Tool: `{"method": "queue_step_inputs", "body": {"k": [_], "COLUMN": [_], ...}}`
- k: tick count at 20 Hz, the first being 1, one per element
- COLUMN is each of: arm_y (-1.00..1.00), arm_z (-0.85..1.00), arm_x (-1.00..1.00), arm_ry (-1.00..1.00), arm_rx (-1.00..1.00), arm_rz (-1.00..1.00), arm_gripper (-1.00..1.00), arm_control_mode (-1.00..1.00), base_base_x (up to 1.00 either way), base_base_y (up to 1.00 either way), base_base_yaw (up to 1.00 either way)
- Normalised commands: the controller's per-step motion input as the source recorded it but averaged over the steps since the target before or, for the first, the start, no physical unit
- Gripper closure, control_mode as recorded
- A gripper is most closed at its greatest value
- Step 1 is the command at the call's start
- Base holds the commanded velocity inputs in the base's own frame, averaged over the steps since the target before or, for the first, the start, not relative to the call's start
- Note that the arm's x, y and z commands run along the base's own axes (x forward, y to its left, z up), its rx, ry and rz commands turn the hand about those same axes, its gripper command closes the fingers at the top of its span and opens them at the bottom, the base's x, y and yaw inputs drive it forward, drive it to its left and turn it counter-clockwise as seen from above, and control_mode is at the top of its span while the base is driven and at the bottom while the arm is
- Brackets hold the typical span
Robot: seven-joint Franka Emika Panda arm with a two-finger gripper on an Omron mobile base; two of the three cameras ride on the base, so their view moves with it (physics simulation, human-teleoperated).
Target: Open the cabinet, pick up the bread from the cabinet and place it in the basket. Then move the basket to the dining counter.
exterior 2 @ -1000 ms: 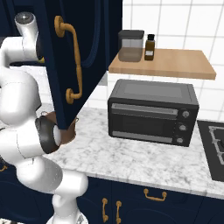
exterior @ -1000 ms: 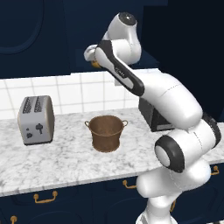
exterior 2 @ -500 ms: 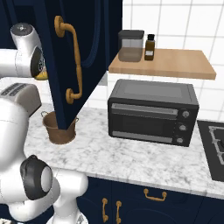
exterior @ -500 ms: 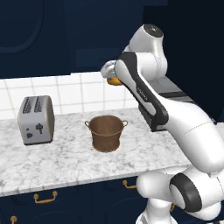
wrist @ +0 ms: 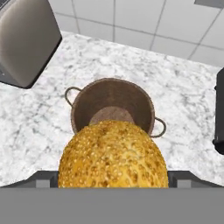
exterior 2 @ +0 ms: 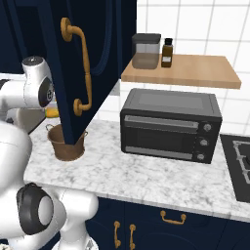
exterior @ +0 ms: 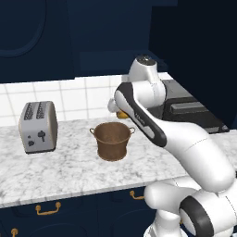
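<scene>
My gripper (wrist: pixel 113 181), jaws spread wide around the bread (wrist: pixel 113 155), holds it above the basket (wrist: pixel 113 106) for dropping in.

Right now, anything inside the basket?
The basket looks empty: bare brown floor in the hand view. The bread, held in the jaws, hangs above it and covers the near part of the floor and rim, so that part cannot be checked.
</scene>
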Motion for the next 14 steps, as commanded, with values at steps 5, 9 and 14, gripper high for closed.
{"method": "queue_step_inputs", "body": {"k": [5,9,14], "arm_y": [0.0,0.01,0.13], "arm_z": [-0.95,-0.74,-0.61], "arm_x": [0.7,0.62,0.41], "arm_ry": [0.05,0.02,0.0], "arm_rx": [-0.09,0.0,0.0], "arm_rz": [0.05,0.07,0.07], "arm_gripper": [1.0,1.0,1.0], "arm_control_mode": [-1.0,-1.0,-1.0], "base_base_x": [0.0,0.0,0.0], "base_base_y": [0.0,0.0,0.0], "base_base_yaw": [0.0,0.0,0.0]}}
